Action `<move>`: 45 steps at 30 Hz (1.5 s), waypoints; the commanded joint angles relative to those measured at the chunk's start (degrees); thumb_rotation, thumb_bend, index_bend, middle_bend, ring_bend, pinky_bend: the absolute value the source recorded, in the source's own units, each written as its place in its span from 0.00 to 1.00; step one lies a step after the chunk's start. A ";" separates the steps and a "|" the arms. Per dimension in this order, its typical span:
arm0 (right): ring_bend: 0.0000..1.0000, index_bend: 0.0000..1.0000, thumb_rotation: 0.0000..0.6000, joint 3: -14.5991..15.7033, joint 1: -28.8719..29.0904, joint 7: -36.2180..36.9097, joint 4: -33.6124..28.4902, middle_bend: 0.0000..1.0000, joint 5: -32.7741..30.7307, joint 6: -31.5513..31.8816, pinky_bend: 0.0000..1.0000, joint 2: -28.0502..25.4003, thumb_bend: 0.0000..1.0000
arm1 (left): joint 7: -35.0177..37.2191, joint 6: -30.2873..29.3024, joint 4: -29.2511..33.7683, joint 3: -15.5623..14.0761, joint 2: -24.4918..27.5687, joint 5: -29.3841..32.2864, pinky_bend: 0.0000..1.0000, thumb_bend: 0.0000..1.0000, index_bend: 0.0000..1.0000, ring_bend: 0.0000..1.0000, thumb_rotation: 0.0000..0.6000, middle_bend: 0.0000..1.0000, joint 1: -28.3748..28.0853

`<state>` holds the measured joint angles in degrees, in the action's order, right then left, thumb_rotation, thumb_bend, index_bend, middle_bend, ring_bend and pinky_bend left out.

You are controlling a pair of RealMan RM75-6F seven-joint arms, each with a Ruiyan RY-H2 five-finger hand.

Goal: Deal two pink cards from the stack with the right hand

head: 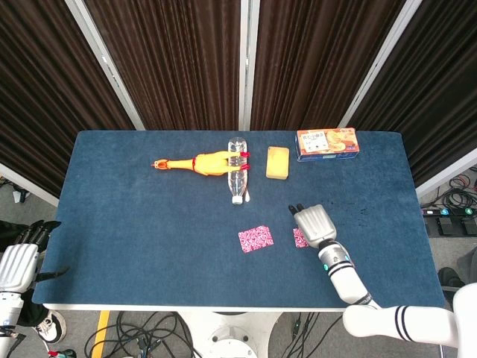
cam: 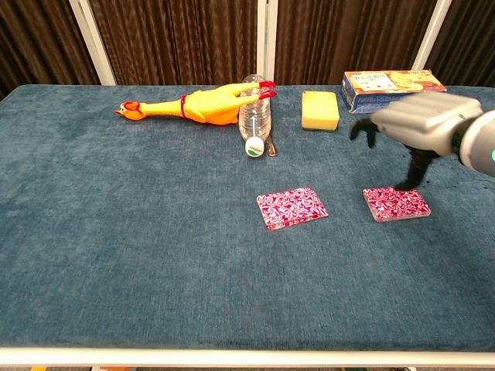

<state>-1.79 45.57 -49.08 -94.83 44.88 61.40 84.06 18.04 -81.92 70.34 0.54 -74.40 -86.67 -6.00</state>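
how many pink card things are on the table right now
2. A group of overlapping dealt pink cards lies near the table's middle; the pink stack lies to its right, under the right hand. How many cards the stack holds cannot be told.

On the surface (cam: 116, 255), overlapping dealt cards lie near the middle, with the card stack (cam: 396, 203) to their right, well apart. The right hand (cam: 418, 127) hangs over the stack. Along the far side, from left to right, lie a rubber chicken (cam: 189, 106), a bottle (cam: 254, 116) touching its tail end, a sponge (cam: 320, 110) and a box (cam: 393, 81).
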 commanded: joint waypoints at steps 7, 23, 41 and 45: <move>0.85 0.23 1.00 3.93 -4.19 11.63 9.10 0.28 8.96 -6.30 1.00 -0.15 0.06 | -0.01 0.54 -0.06 -0.13 -0.09 0.24 0.18 0.03 0.16 0.08 1.00 0.14 -0.04; 0.85 0.28 1.00 2.74 -4.87 12.30 11.61 0.29 10.87 -6.99 1.00 2.67 0.07 | 0.51 0.52 -0.62 -0.10 -0.30 0.32 0.18 0.03 0.16 0.08 1.00 0.14 0.04; 0.85 0.36 1.00 1.93 -5.17 10.64 12.26 0.35 10.40 -7.15 1.00 3.70 0.09 | 0.69 0.66 -0.77 -0.06 -0.34 0.51 0.18 0.03 0.16 0.08 1.00 0.14 0.10; 0.85 0.38 1.00 1.74 -5.32 10.64 12.37 0.37 10.62 -6.93 1.00 3.83 0.09 | 0.82 0.73 -0.91 -0.04 -0.40 0.58 0.18 0.03 0.16 0.08 1.00 0.14 0.11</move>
<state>-0.04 40.27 -38.45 -82.47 55.49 54.46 87.87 18.86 -81.19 69.43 0.49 -74.80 -86.09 -5.88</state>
